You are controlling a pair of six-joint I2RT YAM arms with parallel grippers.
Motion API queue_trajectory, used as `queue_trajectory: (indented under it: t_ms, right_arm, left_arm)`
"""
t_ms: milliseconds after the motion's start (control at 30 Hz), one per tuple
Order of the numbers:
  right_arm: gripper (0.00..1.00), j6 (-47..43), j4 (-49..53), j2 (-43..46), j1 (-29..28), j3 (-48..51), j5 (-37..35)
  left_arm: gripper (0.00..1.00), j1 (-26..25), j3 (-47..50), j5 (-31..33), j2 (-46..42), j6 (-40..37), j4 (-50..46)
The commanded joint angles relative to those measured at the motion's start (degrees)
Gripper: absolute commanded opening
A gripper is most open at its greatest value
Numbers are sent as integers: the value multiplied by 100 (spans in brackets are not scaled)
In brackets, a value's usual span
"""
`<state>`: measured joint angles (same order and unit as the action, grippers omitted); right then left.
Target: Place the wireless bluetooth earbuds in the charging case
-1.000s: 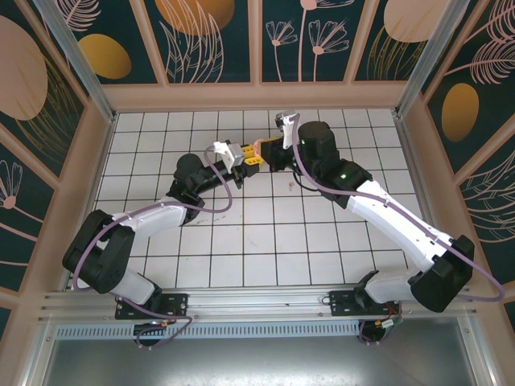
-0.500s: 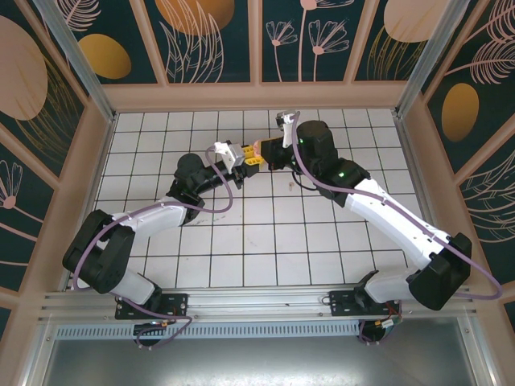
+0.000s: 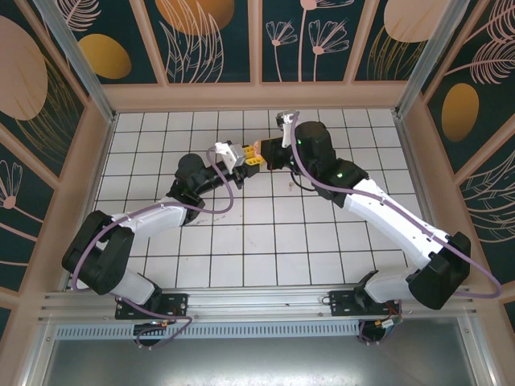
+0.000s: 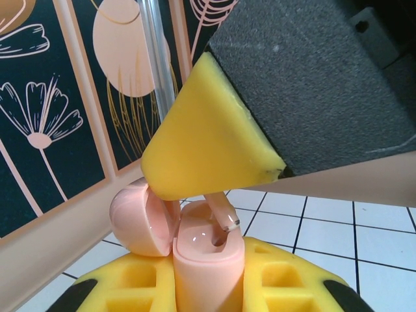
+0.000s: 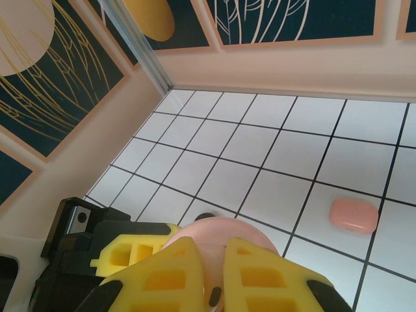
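Observation:
A pale pink charging case (image 4: 207, 260) stands upright with its lid (image 4: 133, 218) swung open to the left. My left gripper (image 4: 208, 289) is shut on the case body. A pale pink earbud (image 4: 221, 209) hangs stem-down, its tip at the mouth of a case slot. It is pinched in my right gripper (image 5: 216, 263), which is shut on it; one of that gripper's yellow pads (image 4: 201, 130) comes down from above. In the top view both grippers, left (image 3: 244, 160) and right (image 3: 262, 152), meet at the back centre of the tiled floor. The earbud's head is hidden between the pads.
A small pale pink rounded object (image 5: 353, 215) lies on the white tiles to the right of the case. Patterned walls (image 3: 257, 40) and a wooden ledge close the back and sides. Open tile floor (image 3: 265, 233) lies toward the near edge.
The right wrist has edged slightly toward the case. The left arm holds still with the case.

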<state>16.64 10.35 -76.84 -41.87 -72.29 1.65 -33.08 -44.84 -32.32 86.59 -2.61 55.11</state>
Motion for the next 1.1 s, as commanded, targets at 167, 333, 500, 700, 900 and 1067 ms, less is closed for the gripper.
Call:
queue_trajectory:
  t_ms: [167,333,500,700,900,1067]
  right_arm:
    - [10,-439,-393,-132,-253,334,-999]
    - [8,-701,-671,16,-388,703,-1184]
    - [8,-988,-954,255,-419,1046,-877]
    - [8,-1167,-762,167,-466,973,-275]
    - [8,-1292,-489,-85,-558,793,38]
    - [9,-1416,-239,-296,-629,586,52]
  left_arm:
    - [0,-321,-80,-697,-368,-257,519]
    - [0,-326,-111,-680,-388,-261,456]
    - [0,-337,-128,-644,-393,-257,428]
    - [0,-342,-159,-644,-377,-224,419]
    - [0,-366,-174,-616,-379,-232,378]
    - [0,-375,-192,-596,-384,-236,318]
